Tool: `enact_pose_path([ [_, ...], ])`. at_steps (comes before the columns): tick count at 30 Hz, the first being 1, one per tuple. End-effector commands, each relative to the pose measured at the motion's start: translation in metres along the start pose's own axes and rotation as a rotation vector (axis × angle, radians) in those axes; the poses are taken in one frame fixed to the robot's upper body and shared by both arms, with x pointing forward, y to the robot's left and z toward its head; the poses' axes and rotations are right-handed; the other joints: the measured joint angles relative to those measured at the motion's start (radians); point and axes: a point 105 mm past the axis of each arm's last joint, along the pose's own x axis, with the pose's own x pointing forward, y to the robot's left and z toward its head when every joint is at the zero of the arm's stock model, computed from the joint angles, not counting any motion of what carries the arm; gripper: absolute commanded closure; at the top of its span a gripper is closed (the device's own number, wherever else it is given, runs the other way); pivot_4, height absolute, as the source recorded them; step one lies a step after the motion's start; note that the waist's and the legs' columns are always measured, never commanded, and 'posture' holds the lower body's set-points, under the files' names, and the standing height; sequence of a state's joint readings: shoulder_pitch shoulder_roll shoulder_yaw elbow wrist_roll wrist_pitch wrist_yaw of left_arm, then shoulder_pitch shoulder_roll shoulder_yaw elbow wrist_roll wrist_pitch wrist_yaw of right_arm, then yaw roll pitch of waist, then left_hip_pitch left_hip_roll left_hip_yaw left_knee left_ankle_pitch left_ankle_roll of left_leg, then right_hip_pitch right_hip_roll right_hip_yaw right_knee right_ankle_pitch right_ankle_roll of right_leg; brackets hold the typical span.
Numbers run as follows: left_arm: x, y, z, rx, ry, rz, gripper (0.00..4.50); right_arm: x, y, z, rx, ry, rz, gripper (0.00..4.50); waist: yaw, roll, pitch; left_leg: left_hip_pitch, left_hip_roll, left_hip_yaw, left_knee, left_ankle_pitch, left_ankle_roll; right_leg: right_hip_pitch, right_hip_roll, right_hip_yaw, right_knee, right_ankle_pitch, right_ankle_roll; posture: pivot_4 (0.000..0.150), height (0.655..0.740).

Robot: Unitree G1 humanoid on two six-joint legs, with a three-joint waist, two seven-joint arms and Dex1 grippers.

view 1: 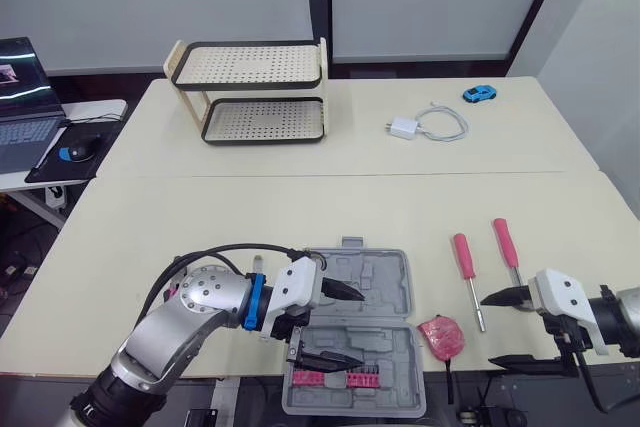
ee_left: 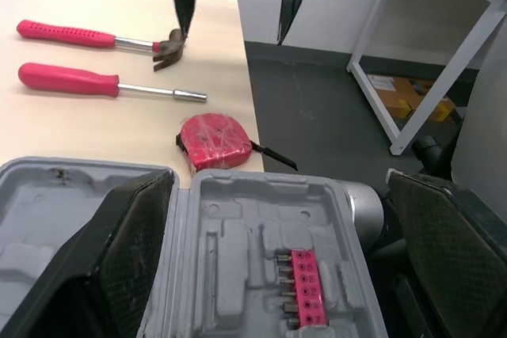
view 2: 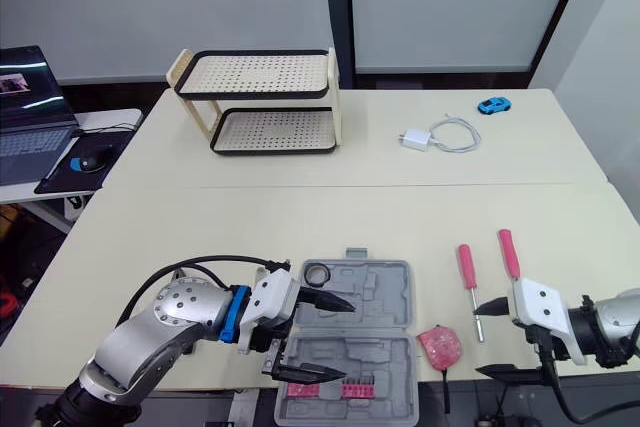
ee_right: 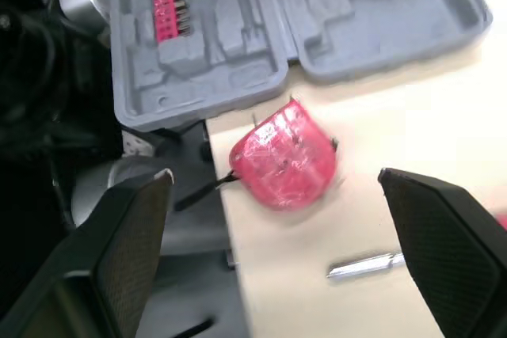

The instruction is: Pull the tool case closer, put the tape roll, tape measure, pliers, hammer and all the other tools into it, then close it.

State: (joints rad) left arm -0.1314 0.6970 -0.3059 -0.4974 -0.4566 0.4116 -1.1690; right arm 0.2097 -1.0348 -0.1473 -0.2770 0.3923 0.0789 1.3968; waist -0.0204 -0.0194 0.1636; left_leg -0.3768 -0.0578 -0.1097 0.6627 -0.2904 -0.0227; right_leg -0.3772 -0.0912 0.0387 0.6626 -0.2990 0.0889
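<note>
The grey tool case (view 1: 385,287) lies open at the table's front edge, its near half overhanging the edge. That half holds a pink bit strip (ee_left: 305,286). A dark ring (view 2: 318,274) sits in the far left corner of the case. My left gripper (view 1: 358,328) hovers open over the case's left side, holding nothing. Right of the case lies the red tape measure (ee_right: 283,156). Beyond it are a pink-handled screwdriver (view 1: 467,277) and a pink-handled hammer (ee_left: 87,36). My right gripper (view 1: 489,330) is open just right of the tape measure, its upper finger by the hammer's head.
A two-tier perforated rack (view 1: 255,92) stands at the back left. A white charger with cable (view 1: 425,125) and a blue toy car (view 1: 480,94) lie at the back right. A laptop (view 1: 20,97) and a mouse sit on a side table to the left.
</note>
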Motion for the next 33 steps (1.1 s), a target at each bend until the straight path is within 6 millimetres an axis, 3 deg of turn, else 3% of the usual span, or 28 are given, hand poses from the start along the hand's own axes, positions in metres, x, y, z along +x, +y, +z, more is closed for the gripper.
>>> enact_pose_path([
  [1,0.004,-0.003,0.005,0.106,-0.032,-0.013,0.00,0.003,-0.003,-0.002,-0.163,-0.018,0.077,0.04,-0.003,0.001,0.000,0.000,0.000,0.000,0.000,0.000,0.000,0.000,0.000,0.000,0.000,0.000,0.000,0.150,0.7400],
  [5,0.006,-0.005,0.003,0.194,-0.041,-0.008,0.00,0.014,-0.007,-0.008,-0.245,-0.027,0.138,0.04,-0.003,0.001,0.000,0.004,0.000,0.000,0.000,0.000,0.000,0.004,0.000,0.000,-0.001,0.000,0.000,0.150,0.7400],
  [16,0.006,-0.011,0.006,0.185,-0.056,-0.001,0.00,0.044,-0.017,-0.025,-0.268,0.008,0.163,0.04,-0.003,0.001,0.000,0.004,-0.001,0.000,0.000,0.000,0.000,0.004,0.000,0.001,0.000,0.000,-0.001,0.150,0.7400],
  [28,0.005,-0.011,0.009,0.164,-0.042,0.011,0.00,0.056,-0.031,-0.033,-0.294,0.046,0.188,0.04,-0.005,0.001,0.000,0.005,-0.001,0.000,0.000,0.000,0.000,0.004,0.000,0.002,0.000,0.000,-0.001,0.150,0.7400],
  [33,0.004,-0.010,0.011,0.158,-0.035,0.018,0.00,0.060,-0.028,-0.037,-0.314,0.072,0.244,0.04,-0.005,0.001,0.000,0.005,-0.001,0.000,0.000,0.000,0.000,0.004,0.000,0.001,0.000,0.000,-0.001,0.150,0.7400],
])
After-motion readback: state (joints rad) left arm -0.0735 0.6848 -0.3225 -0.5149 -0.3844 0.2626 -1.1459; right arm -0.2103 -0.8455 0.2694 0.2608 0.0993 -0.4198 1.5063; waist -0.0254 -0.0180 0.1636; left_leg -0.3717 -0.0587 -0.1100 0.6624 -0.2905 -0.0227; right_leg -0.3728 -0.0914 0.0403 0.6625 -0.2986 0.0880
